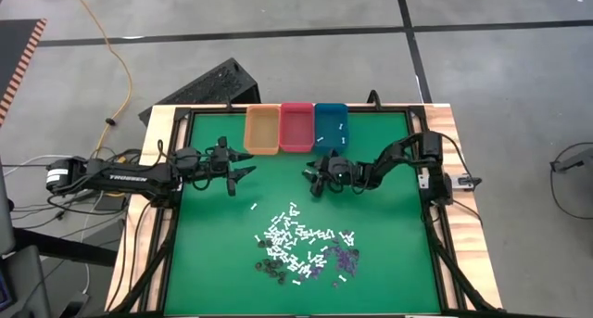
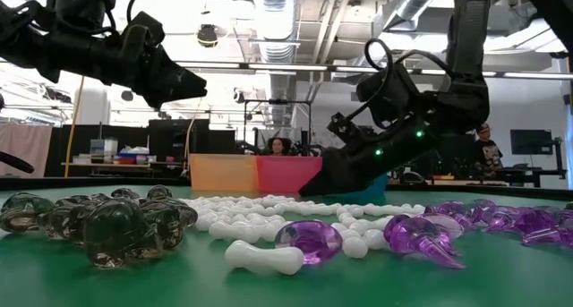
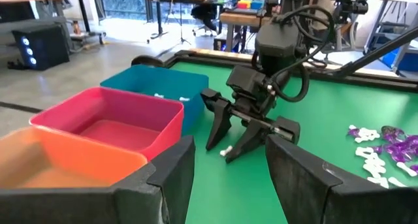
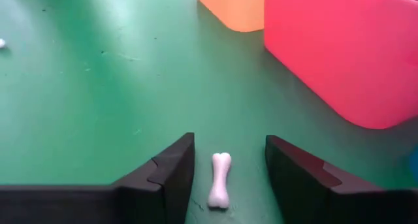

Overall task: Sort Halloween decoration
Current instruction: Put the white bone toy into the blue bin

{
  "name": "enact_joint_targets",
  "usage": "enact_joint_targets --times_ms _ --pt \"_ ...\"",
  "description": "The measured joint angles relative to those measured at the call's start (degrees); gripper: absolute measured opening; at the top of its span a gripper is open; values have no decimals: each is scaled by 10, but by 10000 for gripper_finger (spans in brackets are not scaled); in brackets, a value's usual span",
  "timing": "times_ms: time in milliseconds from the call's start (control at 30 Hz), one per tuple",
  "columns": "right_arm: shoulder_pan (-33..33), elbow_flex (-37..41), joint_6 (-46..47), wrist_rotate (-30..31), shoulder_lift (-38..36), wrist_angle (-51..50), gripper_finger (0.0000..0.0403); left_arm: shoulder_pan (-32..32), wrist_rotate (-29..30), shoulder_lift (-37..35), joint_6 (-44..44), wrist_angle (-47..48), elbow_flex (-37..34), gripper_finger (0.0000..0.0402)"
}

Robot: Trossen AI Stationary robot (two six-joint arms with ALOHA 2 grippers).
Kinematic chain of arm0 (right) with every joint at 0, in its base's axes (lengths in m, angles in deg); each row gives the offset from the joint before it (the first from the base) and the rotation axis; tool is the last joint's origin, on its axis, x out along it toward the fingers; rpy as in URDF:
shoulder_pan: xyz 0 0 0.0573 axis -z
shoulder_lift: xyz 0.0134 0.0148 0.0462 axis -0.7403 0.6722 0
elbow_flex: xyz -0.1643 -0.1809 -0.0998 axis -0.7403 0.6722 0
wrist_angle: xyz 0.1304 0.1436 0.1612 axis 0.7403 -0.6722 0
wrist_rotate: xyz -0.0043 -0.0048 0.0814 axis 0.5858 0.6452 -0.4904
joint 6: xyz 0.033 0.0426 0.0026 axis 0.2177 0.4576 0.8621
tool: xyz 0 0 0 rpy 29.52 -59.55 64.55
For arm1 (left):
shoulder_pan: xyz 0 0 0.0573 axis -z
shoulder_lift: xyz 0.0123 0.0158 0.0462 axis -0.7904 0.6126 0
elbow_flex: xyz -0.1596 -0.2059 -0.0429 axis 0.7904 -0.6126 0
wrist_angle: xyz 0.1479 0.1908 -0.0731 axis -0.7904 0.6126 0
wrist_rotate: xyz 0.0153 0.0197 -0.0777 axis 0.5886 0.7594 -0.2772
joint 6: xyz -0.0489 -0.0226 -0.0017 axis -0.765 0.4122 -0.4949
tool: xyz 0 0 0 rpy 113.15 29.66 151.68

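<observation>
Halloween decoration (image 1: 298,246) beside "TROSSEN"-lettered left arm (image 1: 120,178)

Bright, even overhead light; soft shadows only.
Ceiling strip lights (image 2: 277,7) glare white in the low view, where the nearest dark pieces (image 2: 107,222) blur. The green table (image 4: 85,100) shows a pale sheen, and the pink bin (image 4: 346,54) looks soft-edged.
</observation>
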Motion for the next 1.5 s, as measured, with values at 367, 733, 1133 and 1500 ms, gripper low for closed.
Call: enact_joint_targets --times_ms 367,733,1133,1500 --pt "-6 1 -22 15 0 0 111 0 4 0 -6 2 0 178" --pt "-8 4 -17 14 0 11 47 0 13 0 -11 17 0 178" --pt "-1 11 -57 17 -132 -78 47 0 27 0 -11 21 0 178" --pt "41 7 -101 60 -296 -179 48 0 31 0 -7 29 0 178"
